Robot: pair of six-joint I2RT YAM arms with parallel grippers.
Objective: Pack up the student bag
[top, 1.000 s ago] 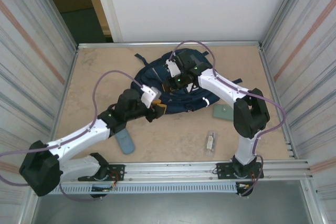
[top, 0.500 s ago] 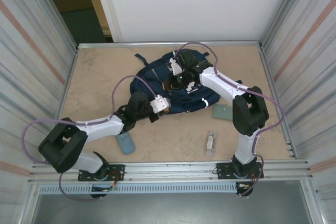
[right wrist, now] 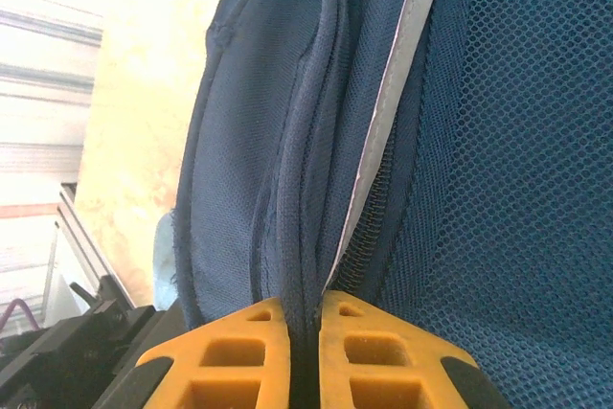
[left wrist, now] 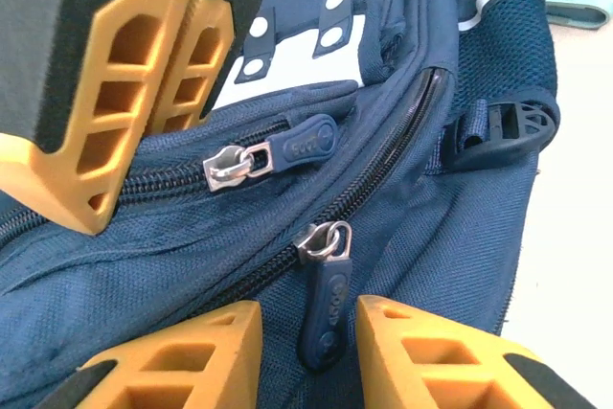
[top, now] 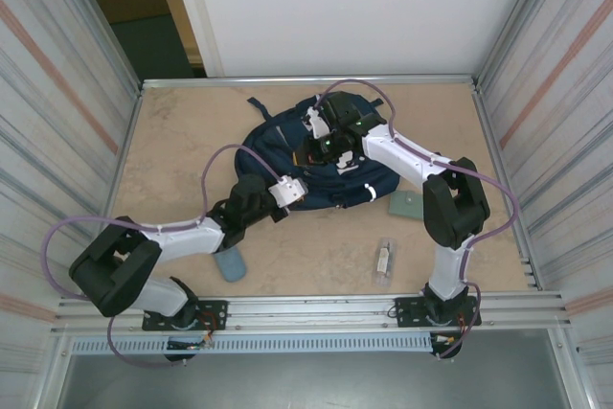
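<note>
— Left arm has shifted since a second ago, but the left pincer (left wrist: 308, 306) is still at the near edge of the bag (top: 273, 141).
— How does that pincer stand?
— Partly open. Its two orange fingers (left wrist: 172, 356) sit either side of a blue zip pull (left wrist: 326, 323), with a gap on each side as far as I can see. Nothing is gripped.
— And the right one?
— Right pincer (right wrist: 304, 308) has hardly shifted. It is closed tight on a fold of the bag's fabric beside a zip line. From the left wrist its fingers (left wrist: 124, 83) show at the top left, pressed together above a second pull (left wrist: 302, 141).
— Where does the bag lie?
— Flat on the tabletop, toward the far edge, near the middle, with both arms reaching onto it. A black buckle (left wrist: 503, 126) hangs at its side.
— Anything else?
— A teal case (top: 230, 263) just beside the left arm, a green pouch (top: 405, 204) near the right arm, and a clear packet (top: 384, 261) nearer the front
</note>
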